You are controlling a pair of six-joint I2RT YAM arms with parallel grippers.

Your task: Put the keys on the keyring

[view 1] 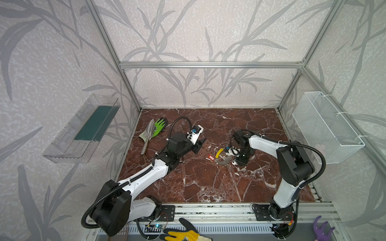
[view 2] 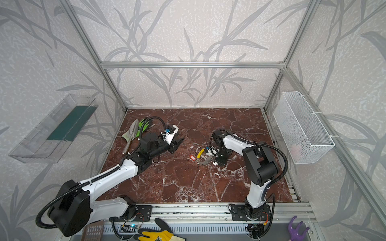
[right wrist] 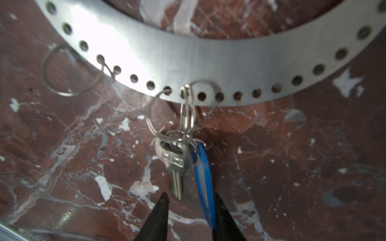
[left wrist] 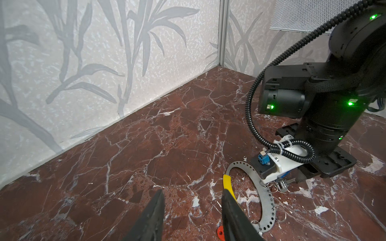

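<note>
The keyring (right wrist: 188,62) is a flat grey perforated band with a yellow arc (view 1: 219,152), lying on the marble right of centre (view 2: 205,161). A silver key (right wrist: 176,164) with a blue tag (right wrist: 203,183) lies at the band's outer edge. Its small split rings appear to pass through the band's holes. My right gripper (right wrist: 190,195) points down over it, open, with the blue tag on edge next to one finger. The red-tagged key (view 1: 211,157) lies loose left of the keyring. My left gripper (left wrist: 192,192) hovers open and empty left of the yellow arc (left wrist: 227,184).
A green glove (view 1: 159,125) and a metal trowel (view 1: 149,131) lie at the back left. A white wire basket (view 1: 325,127) hangs on the right wall and a clear tray (view 1: 83,129) on the left wall. A yellow glove (view 1: 183,233) lies past the front rail.
</note>
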